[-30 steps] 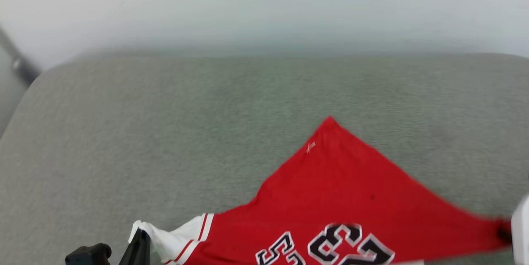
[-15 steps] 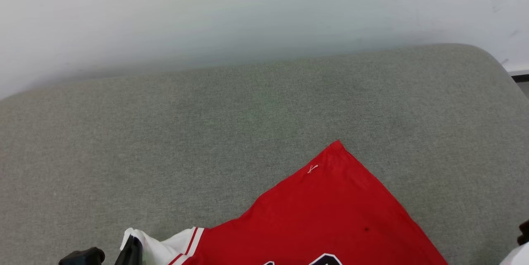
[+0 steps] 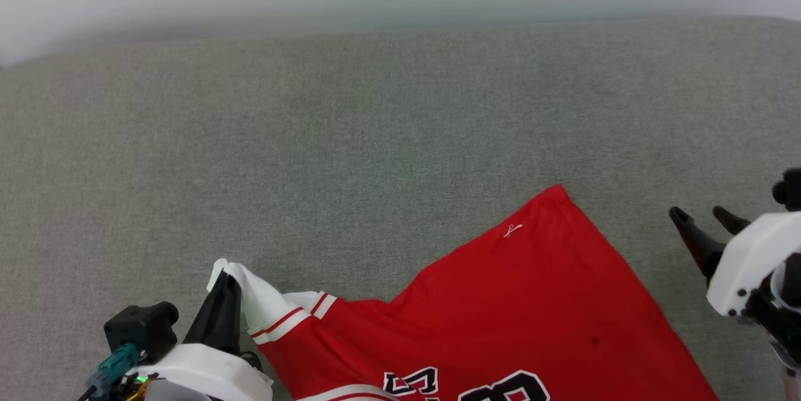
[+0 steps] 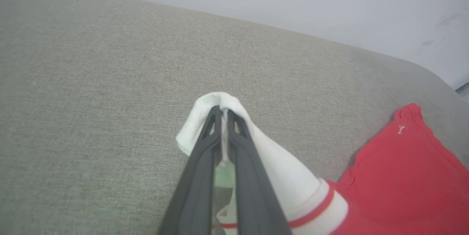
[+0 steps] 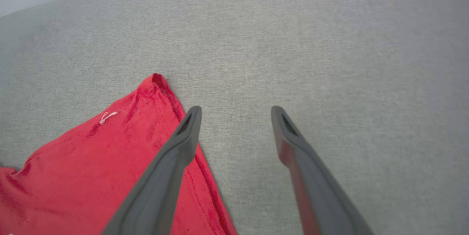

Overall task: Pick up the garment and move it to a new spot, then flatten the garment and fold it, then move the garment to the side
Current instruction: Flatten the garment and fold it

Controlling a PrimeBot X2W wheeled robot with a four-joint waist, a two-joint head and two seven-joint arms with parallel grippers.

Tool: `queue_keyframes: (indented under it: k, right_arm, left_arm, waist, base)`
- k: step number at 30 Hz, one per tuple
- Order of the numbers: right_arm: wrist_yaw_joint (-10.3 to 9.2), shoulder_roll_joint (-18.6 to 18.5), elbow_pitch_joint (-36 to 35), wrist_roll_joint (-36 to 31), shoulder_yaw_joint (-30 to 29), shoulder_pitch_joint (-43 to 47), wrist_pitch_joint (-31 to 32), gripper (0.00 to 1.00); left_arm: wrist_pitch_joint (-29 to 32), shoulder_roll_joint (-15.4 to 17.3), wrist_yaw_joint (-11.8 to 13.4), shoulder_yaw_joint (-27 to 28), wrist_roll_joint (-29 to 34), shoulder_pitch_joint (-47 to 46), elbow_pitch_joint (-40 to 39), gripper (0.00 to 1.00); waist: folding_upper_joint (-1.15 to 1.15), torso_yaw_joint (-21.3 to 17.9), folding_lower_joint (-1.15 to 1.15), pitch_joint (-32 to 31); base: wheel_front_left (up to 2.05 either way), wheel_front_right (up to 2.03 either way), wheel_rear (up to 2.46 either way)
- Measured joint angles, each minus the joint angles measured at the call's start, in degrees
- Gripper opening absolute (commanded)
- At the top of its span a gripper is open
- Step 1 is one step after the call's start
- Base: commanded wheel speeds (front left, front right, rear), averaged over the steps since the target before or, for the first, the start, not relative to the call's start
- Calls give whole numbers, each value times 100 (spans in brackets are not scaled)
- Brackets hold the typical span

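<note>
Left gripper (image 4: 221,112) clamped on white sleeve (image 4: 278,165) of garment (image 3: 513,301), right gripper (image 5: 234,112) spread empty near red edge, grey cushion (image 3: 375,126) open beyond

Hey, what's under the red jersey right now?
The red jersey lies on the grey fabric surface, which shows beyond its edges. Anything directly beneath the jersey is covered by the cloth and cannot be seen.

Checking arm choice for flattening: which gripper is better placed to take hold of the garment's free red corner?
Right. The right gripper is open and empty, beside the red corner of the garment; the left gripper is shut on the white sleeve.
</note>
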Motion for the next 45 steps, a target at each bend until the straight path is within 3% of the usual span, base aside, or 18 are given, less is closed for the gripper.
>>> queue_keyframes:
  k: [11,22,23,25,35,45]
  right_arm:
    - [-1,-48,662,107,794,-1655,2305,100]
    - [-1,-4,1354,174,1100,-2123,2908,100]
    - [-1,-18,1395,182,1124,-2138,2911,40]
    - [-1,-43,1474,252,1165,-2167,2919,0]
    - [-1,-196,1579,503,1583,-2074,2165,0]
    - [1,-336,1707,-9,1376,-2136,862,0]
  left_arm:
    - [-52,-197,-247,-298,154,-667,40,0]
    - [-174,-379,-432,-454,167,-1046,302,0]
    - [-179,-388,-434,-458,166,-1047,325,0]
    - [-196,-393,-447,-466,158,-1047,368,0]
    - [-103,-260,-410,-341,-10,-980,516,0]
    - [219,93,-719,-163,-8,-2022,1023,0]
  waist:
    - [0,479,1,715]
    - [0,900,0,1129]
    - [0,917,0,1133]
    - [0,934,0,1119]
    - [0,824,0,567]
    - [0,564,0,-301]
  base:
    - [0,0,0]
    - [0,0,0]
    - [0,0,0]
    - [0,0,0]
    - [0,0,0]
    - [0,0,0]
